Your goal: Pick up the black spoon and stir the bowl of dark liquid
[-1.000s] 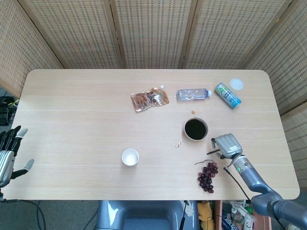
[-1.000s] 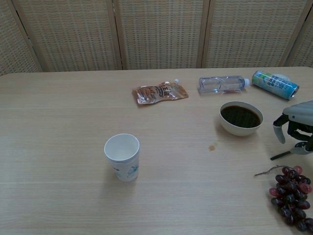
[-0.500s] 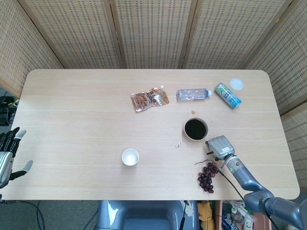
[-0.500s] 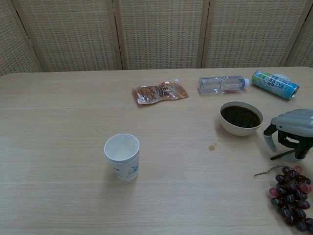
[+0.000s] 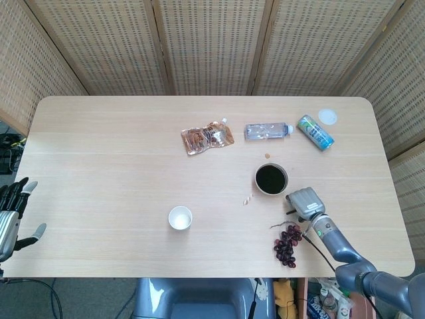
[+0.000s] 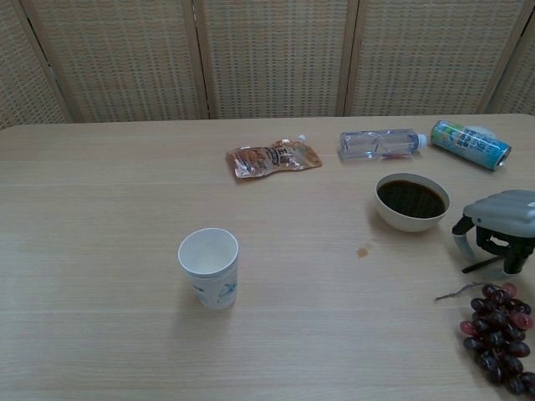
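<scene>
My right hand has barely shifted since half a second ago, fingers curled down over the black spoon (grip unclear).
Just beyond my fingertips, the round white bowl holds glossy dark liquid.

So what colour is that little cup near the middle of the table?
The cup is white, clearest in the chest view.
</scene>
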Controlling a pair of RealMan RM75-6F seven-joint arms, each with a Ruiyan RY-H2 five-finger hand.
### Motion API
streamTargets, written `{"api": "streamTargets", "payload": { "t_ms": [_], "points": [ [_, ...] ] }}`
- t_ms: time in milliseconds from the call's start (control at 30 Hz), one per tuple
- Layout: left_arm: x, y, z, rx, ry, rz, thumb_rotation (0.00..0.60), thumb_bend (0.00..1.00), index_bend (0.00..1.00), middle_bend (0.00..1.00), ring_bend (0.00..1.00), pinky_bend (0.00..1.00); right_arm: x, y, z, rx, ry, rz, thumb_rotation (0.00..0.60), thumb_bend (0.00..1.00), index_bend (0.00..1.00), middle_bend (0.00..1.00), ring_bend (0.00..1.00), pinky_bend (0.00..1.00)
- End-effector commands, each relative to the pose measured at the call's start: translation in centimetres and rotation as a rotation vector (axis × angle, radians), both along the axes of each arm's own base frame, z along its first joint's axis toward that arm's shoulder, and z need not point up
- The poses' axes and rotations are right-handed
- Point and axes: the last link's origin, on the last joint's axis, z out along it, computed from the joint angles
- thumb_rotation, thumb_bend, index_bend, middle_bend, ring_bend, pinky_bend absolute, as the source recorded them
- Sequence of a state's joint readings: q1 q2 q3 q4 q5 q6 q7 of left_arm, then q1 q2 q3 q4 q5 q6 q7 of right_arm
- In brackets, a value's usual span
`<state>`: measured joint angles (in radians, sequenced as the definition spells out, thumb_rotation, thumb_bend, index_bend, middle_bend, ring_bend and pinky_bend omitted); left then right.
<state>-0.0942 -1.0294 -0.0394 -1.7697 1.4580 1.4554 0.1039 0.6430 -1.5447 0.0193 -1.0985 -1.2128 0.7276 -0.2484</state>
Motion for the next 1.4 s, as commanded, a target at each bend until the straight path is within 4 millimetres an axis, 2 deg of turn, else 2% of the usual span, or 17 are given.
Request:
{"api": "streamTargets", "payload": {
  "t_ms": [33,1033,1400],
  "points": [
    [0.0,0.0,0.0,-0.001,0.000,0.001,0.600,0.31,0.00,0.00,0.00,0.00,-0.1,0.0,-0.2,0.004,0.000,-0.004,0.600,0.43,0.56,0.94,0.97,1.00],
    [-0.5,0.1,-0.2,-0.008,0.000,0.009,0.600,0.31,0.00,0.00,0.00,0.00,0.0,0.7,-1.4,0.025,-0.016,-0.010,0.600,0.44,0.58,0.94,0.97,1.00],
    [-0.6,-0.2,0.0,0.000,-0.004,0.006,0.600,0.31,0.00,0.00,0.00,0.00,-0.6,1.1,-0.9,0.015,-0.034,-0.035,0.600,0.63,0.62,0.94,0.97,1.00]
  ]
}}
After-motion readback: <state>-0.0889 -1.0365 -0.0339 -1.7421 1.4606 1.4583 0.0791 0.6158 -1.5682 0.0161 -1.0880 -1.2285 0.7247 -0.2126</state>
